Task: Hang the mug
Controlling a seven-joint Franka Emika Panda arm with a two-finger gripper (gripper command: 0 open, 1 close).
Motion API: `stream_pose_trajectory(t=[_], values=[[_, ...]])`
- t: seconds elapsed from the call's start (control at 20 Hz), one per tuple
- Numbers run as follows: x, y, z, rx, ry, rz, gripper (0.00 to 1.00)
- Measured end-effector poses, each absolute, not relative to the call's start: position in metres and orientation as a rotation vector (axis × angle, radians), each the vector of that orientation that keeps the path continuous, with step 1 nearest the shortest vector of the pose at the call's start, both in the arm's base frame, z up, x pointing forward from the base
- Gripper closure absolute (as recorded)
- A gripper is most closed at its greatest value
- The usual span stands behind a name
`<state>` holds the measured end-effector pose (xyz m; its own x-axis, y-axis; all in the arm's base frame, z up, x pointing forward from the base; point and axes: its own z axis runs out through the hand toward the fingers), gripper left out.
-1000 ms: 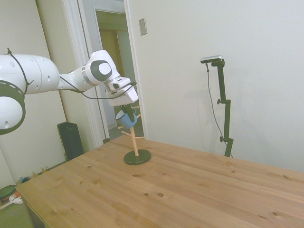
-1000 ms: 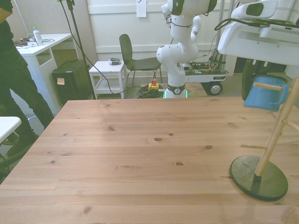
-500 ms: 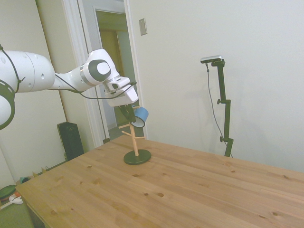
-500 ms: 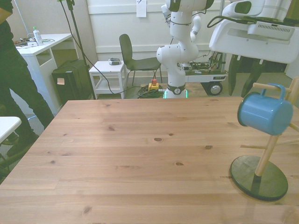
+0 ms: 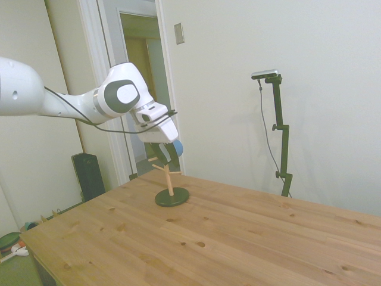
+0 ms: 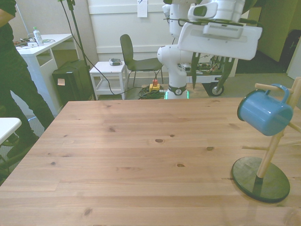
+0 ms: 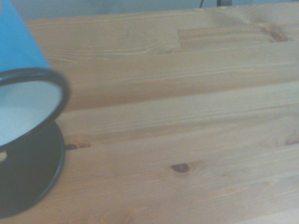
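Note:
The light-blue mug [image 6: 265,113] hangs by its handle on an upper peg of the wooden mug tree [image 6: 272,146], tilted, at the front view's right. My gripper [image 6: 211,73] is open and holds nothing; it hovers above the table, apart from the mug and toward the front view's left of it. In the side view the gripper [image 5: 162,154] covers most of the mug [image 5: 178,149], of which only a blue sliver shows. The wrist view catches the mug's blue wall [image 7: 16,44], dark rim and white inside.
The mug tree stands on a dark round base [image 6: 260,179] near the table's edge, with lower pegs sticking out. A person [image 6: 19,80] stands beside the table at the front view's left. A chair and carts are beyond the table.
The gripper has let go of the mug and drawn back toward the front view's left. The mug has stayed on the peg and settled there.

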<state>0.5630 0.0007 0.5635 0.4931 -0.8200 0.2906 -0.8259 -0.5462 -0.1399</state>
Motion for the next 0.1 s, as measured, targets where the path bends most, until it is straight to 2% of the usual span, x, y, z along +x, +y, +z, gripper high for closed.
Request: stream_pose_trajectory(t=[0.1], values=[[0.546,-0.015,0.538,2.714,-1.491,0.48,0.0]])
